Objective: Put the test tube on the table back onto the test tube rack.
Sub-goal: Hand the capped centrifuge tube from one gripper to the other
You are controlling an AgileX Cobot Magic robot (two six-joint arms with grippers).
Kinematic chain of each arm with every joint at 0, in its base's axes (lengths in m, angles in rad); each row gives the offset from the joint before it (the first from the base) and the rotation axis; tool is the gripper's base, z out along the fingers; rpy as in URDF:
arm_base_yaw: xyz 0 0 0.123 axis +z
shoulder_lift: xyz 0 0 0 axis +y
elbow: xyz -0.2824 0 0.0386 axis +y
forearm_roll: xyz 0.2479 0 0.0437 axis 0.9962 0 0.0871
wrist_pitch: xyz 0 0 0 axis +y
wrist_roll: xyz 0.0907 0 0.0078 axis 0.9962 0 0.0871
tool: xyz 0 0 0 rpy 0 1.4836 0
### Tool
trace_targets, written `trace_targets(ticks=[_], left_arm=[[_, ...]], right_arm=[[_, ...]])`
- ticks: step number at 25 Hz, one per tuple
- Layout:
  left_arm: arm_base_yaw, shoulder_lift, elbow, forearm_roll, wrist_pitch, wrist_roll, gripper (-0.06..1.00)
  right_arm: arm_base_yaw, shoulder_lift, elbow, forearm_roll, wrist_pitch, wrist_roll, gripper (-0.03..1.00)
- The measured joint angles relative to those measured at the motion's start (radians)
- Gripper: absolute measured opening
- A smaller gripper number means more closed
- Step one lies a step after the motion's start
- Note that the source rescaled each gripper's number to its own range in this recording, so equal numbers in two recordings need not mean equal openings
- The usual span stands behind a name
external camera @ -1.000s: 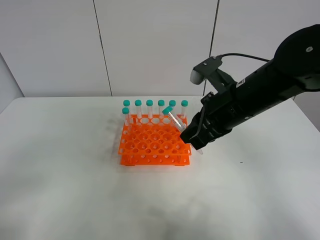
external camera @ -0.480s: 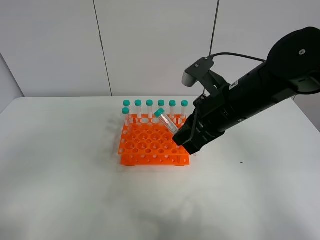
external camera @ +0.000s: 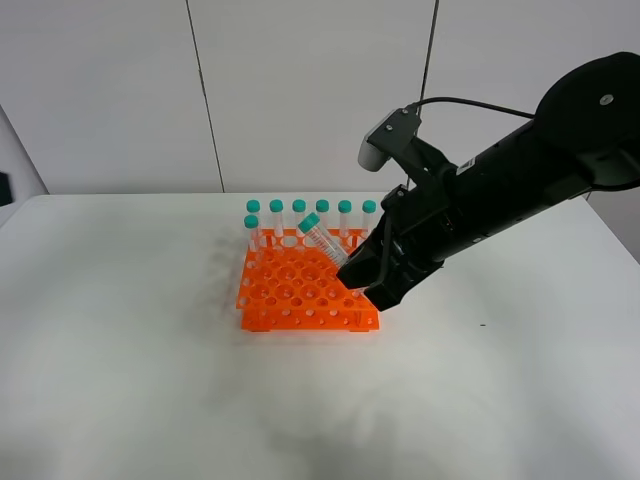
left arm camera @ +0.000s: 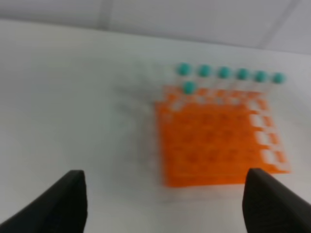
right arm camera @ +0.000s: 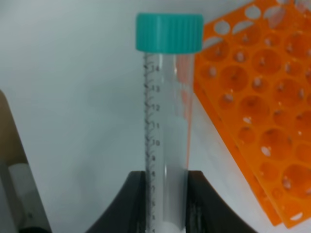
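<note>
High cam: your right claw [external camera: 363, 282] is right of centre frame, at the right edge of the test tube rack [external camera: 300, 288]. It's clamped on the lower end of the test tube [external camera: 327, 243]. The tube is tilted, with its teal cap [external camera: 309, 221] leaning to the upper left. In the frame it overlaps the rack's back-right area, and it's not seated in a hole. Seven other tubes [external camera: 276, 222] stand upright: six in the back row and one just in front at the left end. The rack sits mid-frame on the white surface [external camera: 130, 350]. Your left claw just shows at the left edge of this view.

Left wrist cam: blurry. Your left claw [left arm camera: 164, 194] is spread wide and holds nothing. Its dark fingers [left arm camera: 70, 201] hang over the surface, with the rack and seven teal caps [left arm camera: 223, 73] seen between them.

Right wrist cam: the right claw pinches the tube low on its body. The graduation marks are visible and the cap is on. The rack is just beside the tube, with the surface behind it.
</note>
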Motion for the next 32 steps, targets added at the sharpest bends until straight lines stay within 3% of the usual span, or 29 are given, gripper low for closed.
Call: trace_targets(ticks=[6,9,15,17,19,32], left_arm=[[-0.006,0.313,0.000,-0.603,-0.026,0.504,0.94],[-0.051,0.433,0.000,-0.855,-0.023,0.731,0.94],[-0.194,0.612,0.000,-1.202,-0.027,0.988,0.94],[-0.232,0.657,0.000,-1.277,-0.027,1.053,0.94],[-0.254,0.693,0.000,-1.301,-0.027,1.088,0.94],[-0.346,0.728,-0.001,-1.313,-0.034,1.110,0.94]], right_arm=[[0.000,0.000,0.000,0.031,-0.017,-0.026,0.01],[0.000,0.000,0.000,0.043,-0.017,-0.027,0.01],[0.000,0.000,0.000,0.051,-0.019,-0.029,0.01],[0.000,0.000,0.000,0.053,-0.020,-0.029,0.01],[0.000,0.000,0.000,0.054,-0.020,-0.029,0.01],[0.000,0.000,0.000,0.089,-0.014,-0.031,0.01]])
